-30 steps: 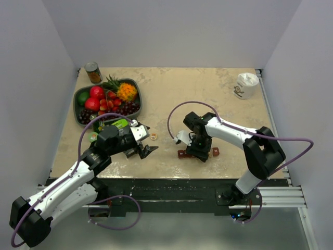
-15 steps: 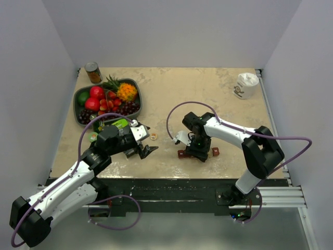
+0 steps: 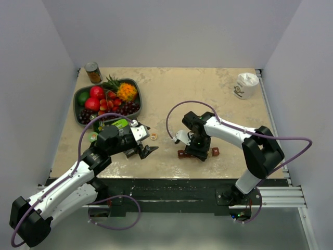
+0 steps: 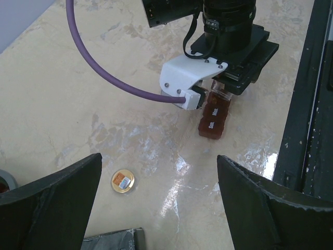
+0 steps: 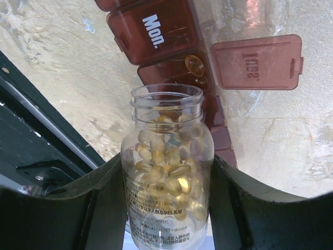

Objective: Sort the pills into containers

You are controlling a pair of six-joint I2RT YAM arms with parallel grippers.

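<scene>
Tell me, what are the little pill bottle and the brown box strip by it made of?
The bottle looks like clear glossy plastic, possibly glass: the pills show plainly through its wall. The organizer strip seems translucent red-brown plastic: the tabletop shows dimly through its open lid, which is thin and flat.

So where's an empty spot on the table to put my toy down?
The biggest bare patch is the back middle, between the fruit bowl and the white cup. In front of the cup is bare too. Crowded spots: around the pill box under the right arm, and by the left arm near the small lid.
</scene>
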